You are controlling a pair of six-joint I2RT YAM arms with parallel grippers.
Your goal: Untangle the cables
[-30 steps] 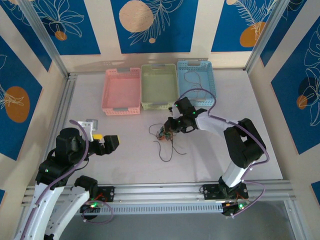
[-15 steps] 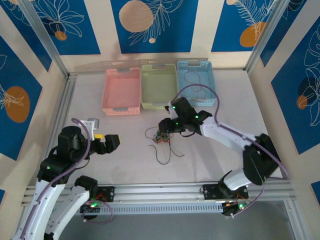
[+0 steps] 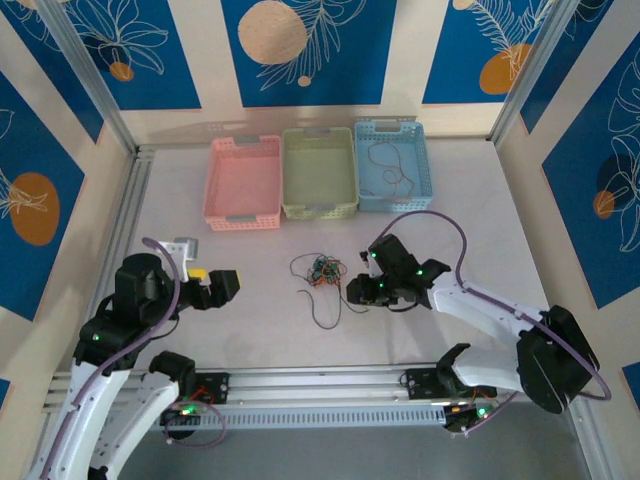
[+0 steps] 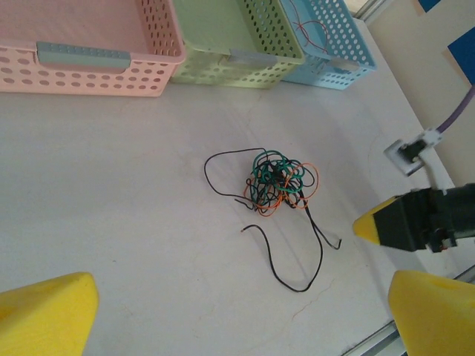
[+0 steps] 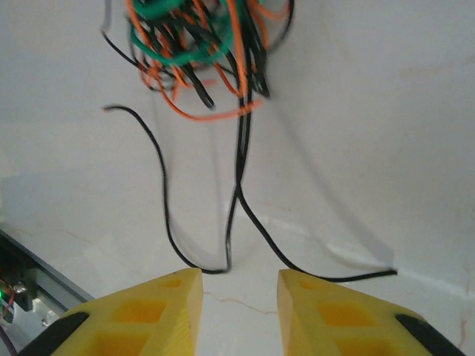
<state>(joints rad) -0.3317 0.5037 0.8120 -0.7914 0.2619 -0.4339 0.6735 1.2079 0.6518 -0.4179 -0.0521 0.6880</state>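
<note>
While the left claw hangs wide apart at nine o'clock, the right claw, part-open and empty at four o'clock of the tangled cables, should next pinch the loose black cable.

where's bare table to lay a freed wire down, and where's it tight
Free: the white table between the pink plastic basket and the tangled bundle of thin cables; also the strip right of the blue plastic basket. Crowded: around the bundle, where the right arm's yellow fingers sit close.
</note>
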